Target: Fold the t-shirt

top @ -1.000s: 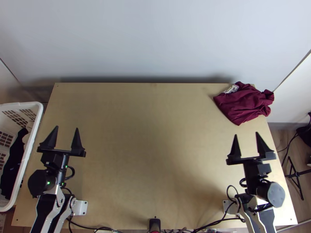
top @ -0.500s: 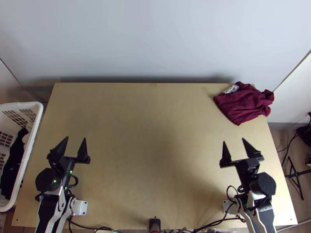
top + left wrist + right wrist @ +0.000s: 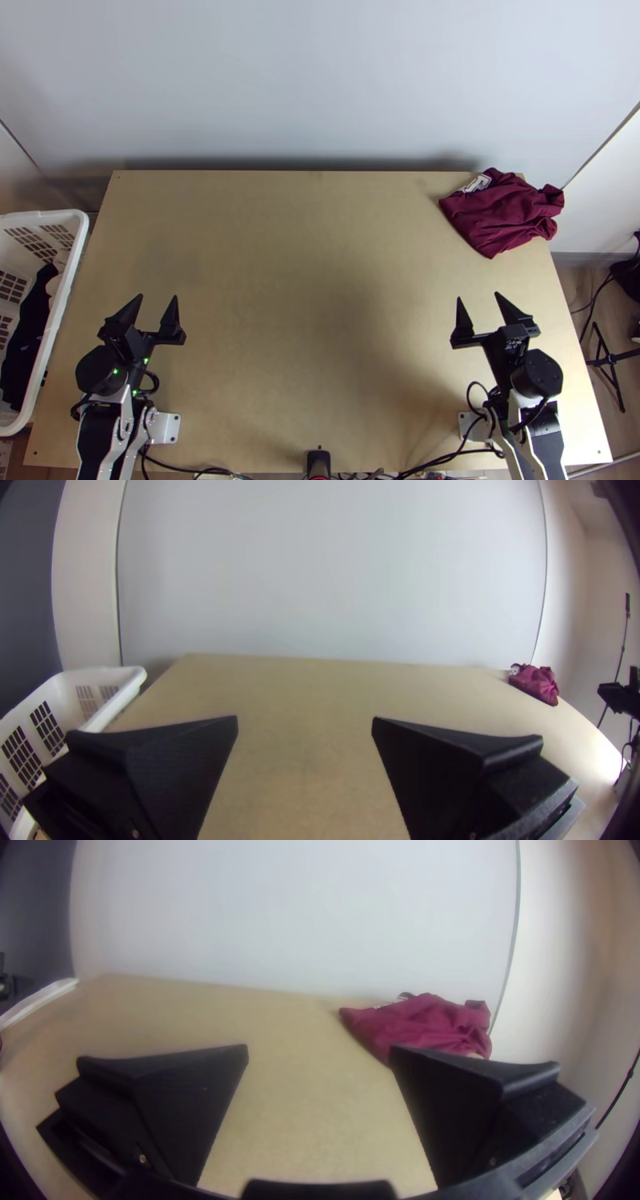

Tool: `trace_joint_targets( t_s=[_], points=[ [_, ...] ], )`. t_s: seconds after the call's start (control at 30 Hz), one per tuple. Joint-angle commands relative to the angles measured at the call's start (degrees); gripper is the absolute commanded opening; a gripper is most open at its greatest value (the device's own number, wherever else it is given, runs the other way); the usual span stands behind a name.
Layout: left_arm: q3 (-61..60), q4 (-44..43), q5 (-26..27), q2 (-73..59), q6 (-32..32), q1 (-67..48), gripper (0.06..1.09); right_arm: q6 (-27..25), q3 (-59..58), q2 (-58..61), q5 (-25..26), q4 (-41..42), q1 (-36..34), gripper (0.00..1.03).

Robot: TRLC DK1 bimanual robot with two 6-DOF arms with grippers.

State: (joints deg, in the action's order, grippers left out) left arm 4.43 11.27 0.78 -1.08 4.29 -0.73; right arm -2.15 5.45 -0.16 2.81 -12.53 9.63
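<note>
A: What stands at the table's left side?

B: A white basket [image 3: 72, 215], just beyond the left edge of the wooden table [image 3: 320, 240]. Near the table's near left corner, the left gripper [image 3: 158, 296] waits with its fingers wide apart, nothing between them, well away from the garment.

A: And on the right?

B: The right gripper [image 3: 478, 296], likewise spread wide and holding nothing, points toward the far edge. It is plainly the nearer of the two.

A: Where does the T-shirt lie from there?

B: The maroon T-shirt [image 3: 502, 212] sits bunched in the far right corner, beyond the right gripper and slightly to its right, a white patch [image 3: 478, 183] on its left side. The heap looks somewhat longer side to side. Folding appears not to have begun; the right arm seems best placed to draw the cloth inward, lest it slip over the edge.
</note>
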Motion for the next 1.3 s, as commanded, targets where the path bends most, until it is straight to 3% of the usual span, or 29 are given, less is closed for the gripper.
trace_joint_targets(
  t_s=[0.0, 1.27],
  points=[
    [-0.1, 1.3, 0.0, 1.2, 0.0, 1.1, 1.04, 0.0, 0.0, 0.0, 0.0, -0.4, -0.2, 0.98],
    [-0.1, 1.3, 0.0, 1.2, 0.0, 1.1, 1.04, 0.0, 0.0, 0.0, -0.1, -0.4, -1.7, 0.98]
  ],
)
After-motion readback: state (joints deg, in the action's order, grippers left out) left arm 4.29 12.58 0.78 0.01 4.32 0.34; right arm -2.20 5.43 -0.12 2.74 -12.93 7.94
